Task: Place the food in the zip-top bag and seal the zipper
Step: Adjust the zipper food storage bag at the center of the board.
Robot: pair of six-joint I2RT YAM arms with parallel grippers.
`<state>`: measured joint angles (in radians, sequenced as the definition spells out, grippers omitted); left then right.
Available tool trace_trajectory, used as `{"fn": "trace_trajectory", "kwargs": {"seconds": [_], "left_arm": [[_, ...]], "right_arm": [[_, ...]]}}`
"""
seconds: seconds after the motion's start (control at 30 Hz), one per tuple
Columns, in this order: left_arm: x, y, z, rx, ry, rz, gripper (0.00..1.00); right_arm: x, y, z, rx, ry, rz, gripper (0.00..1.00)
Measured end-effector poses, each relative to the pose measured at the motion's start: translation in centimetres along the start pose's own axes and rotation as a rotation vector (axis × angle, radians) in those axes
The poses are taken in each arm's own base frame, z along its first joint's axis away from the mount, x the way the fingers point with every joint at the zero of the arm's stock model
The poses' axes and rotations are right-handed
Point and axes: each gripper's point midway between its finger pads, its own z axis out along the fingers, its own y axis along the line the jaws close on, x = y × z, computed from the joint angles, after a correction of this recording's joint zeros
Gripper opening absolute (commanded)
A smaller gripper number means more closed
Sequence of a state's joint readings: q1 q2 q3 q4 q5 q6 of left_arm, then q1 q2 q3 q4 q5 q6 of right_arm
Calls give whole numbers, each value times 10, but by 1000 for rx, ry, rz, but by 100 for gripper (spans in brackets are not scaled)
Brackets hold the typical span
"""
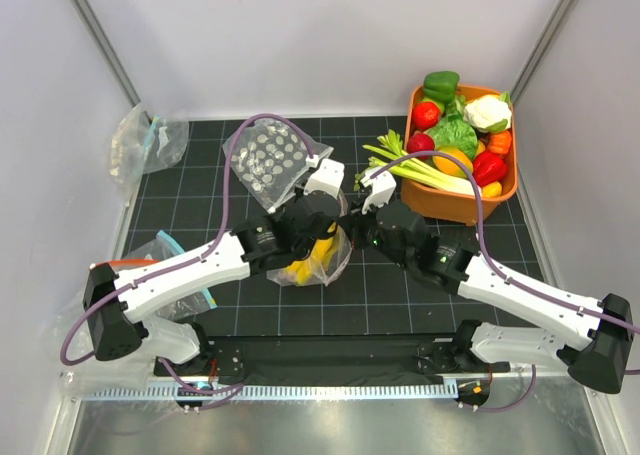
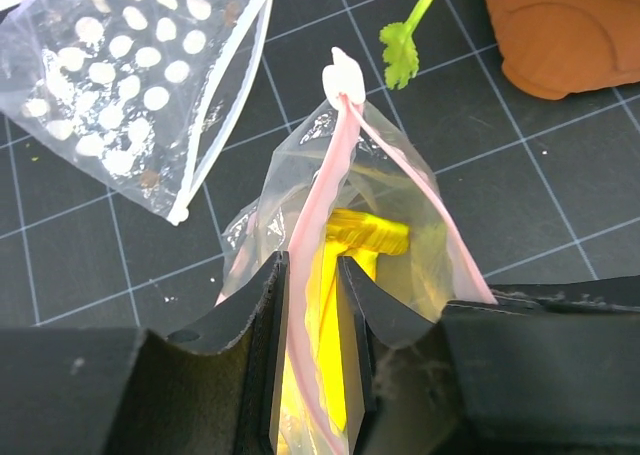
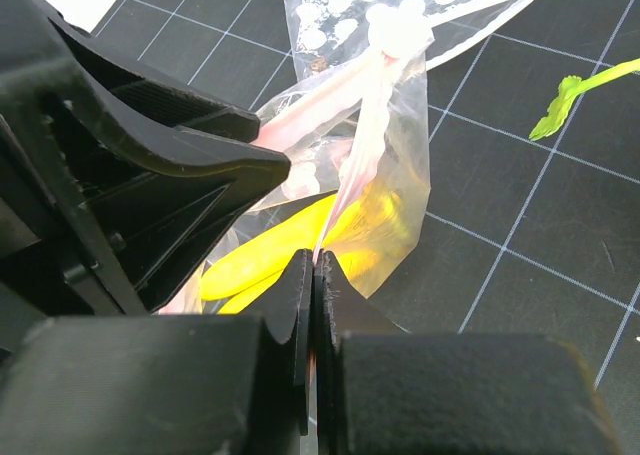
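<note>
Top view: the zip-top bag [image 1: 340, 262], banana bunch [image 1: 303, 271] inside, stands mid-mat [image 1: 250, 295] between left gripper [image 1: 328, 227] and right gripper [image 1: 358, 223]; left wrist: its jaws stand part open around the pink zipper [image 2: 330, 165]; right wrist: its jaws pinch the zipper's edge tight.

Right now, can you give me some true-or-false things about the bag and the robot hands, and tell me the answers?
1. The banana is inside the zip-top bag. True.
2. The right gripper is wide open. False: it is shut, pinching the bag's pink edge.
3. The orange basket is empty. False: toy vegetables fill it.
4. A spotty bag lies on the mat beside the held bag. True.
5. The zipper is sealed all along. False: its two pink strips stand apart and the mouth gapes.
</note>
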<state>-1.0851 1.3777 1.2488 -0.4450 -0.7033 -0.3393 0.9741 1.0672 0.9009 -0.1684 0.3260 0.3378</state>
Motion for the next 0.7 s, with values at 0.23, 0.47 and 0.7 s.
{"fn": "trace_trajectory", "kwargs": {"seconds": [0.23, 0.47, 0.7], "left_arm": [[5, 4, -2, -19, 27, -4, 36], [13, 0, -4, 9, 60, -11, 38], [20, -1, -6, 16, 86, -14, 22]], "right_arm": [[0, 0, 0, 0, 0, -3, 1], [0, 0, 0, 1, 0, -3, 1], [0, 0, 0, 2, 0, -3, 1]]}}
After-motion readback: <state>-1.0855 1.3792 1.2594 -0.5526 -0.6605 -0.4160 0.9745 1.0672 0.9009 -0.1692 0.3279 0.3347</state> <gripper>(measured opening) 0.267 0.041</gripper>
